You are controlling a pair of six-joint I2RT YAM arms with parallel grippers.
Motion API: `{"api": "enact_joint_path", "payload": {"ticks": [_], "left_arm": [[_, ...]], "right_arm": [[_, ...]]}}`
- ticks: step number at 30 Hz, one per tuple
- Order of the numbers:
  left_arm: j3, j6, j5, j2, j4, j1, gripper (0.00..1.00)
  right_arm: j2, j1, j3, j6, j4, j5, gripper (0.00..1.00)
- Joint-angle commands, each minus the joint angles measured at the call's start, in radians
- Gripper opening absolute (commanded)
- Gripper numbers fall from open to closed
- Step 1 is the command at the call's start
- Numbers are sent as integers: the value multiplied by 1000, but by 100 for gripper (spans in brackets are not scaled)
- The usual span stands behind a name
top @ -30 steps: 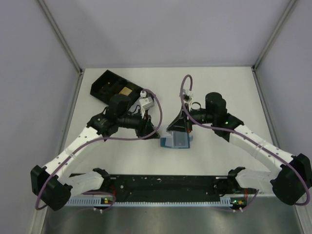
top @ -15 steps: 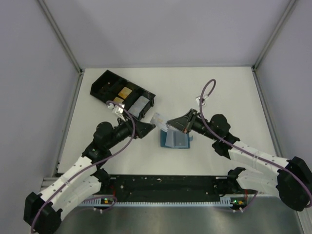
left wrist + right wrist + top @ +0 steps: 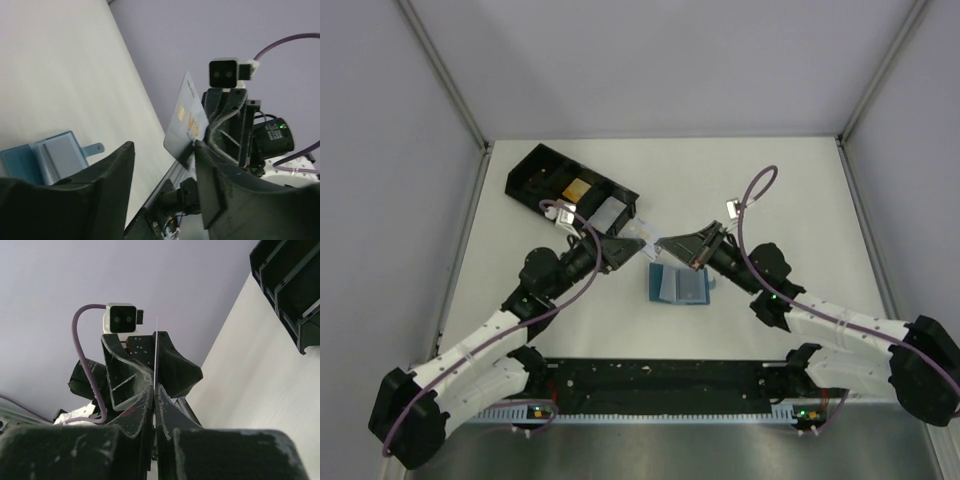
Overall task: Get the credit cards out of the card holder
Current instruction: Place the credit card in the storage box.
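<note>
- Right gripper (image 3: pixel 155 388): fingers are pressing almost together, pinching a card (image 3: pixel 187 120) by its lower edge. The right wrist view is showing the card edge-on as a thin pale line rising from between the fingers.
- Card: thin, flat and rigid, with rounded corners and a pale grey-blue face carrying gold markings. It is standing up in the air above the bench (image 3: pixel 770 190), tilted.
- Left gripper (image 3: pixel 162 148): it is gaping wide and holding nothing, its matte black, scuffed fingers facing the card head-on. The card is sitting between the two gripper tips; I cannot tell whether the left fingers are touching it.
- Card holder (image 3: pixel 680 287): it is lying open and flat on the bench, just below and in front of the two gripper tips, apart from both. It is blue with two paler grey-blue inner panels, and a small rounded tab (image 3: pixel 94 148) is sticking out from one edge.
- Black tray (image 3: pixel 555 180): hard, compartmented plastic, sitting at the far left of the bench and angled. A tan piece and a grey piece are lying in its compartments.
- Bench: smooth, matte and off-white.
</note>
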Motion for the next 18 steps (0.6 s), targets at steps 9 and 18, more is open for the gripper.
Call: {"api": "enact_joint_path", "payload": {"ticks": [9, 18], "left_arm": [[-8, 14, -102, -25, 132, -22, 0], [105, 152, -385, -79, -348, 95, 0]], "right_arm": [[13, 24, -22, 14, 58, 60, 4], [-137, -48, -43, -137, -261, 111, 77]]}}
